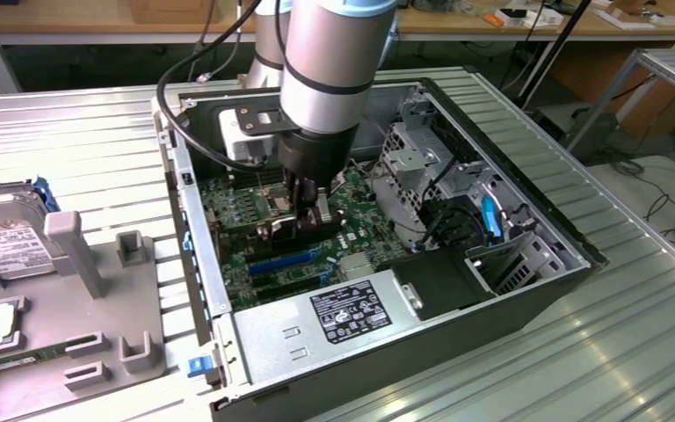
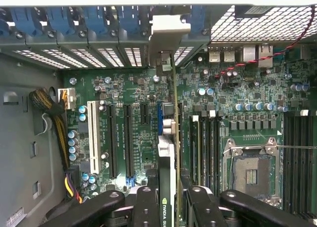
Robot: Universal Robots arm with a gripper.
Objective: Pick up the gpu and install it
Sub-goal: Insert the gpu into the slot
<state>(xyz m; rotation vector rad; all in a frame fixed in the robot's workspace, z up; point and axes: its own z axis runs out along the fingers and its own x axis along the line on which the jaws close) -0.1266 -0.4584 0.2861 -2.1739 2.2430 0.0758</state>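
My gripper [image 2: 171, 199] is shut on the gpu [image 2: 167, 155], which I see edge-on in the wrist view. One black finger [image 2: 146, 202] presses on each side of the card. The gpu's silver end bracket [image 2: 169, 31] reaches the case's rear slot openings. The thin green card hangs over a blue expansion slot [image 2: 162, 112] on the motherboard [image 2: 237, 88]; whether it touches the slot I cannot tell. In the exterior view the gripper [image 1: 314, 215] is down inside the open computer case [image 1: 548, 255], with the gpu [image 1: 287, 230] under it just above the board.
A white slot [image 2: 91, 138] and two black slots [image 2: 113, 142] lie beside the card. On its other side are the CPU socket [image 2: 250, 170] and black memory slots. The power supply [image 1: 337, 316] fills the case's near end. A hard drive [image 1: 3, 237] rests on the grey fixture [image 1: 80, 290].
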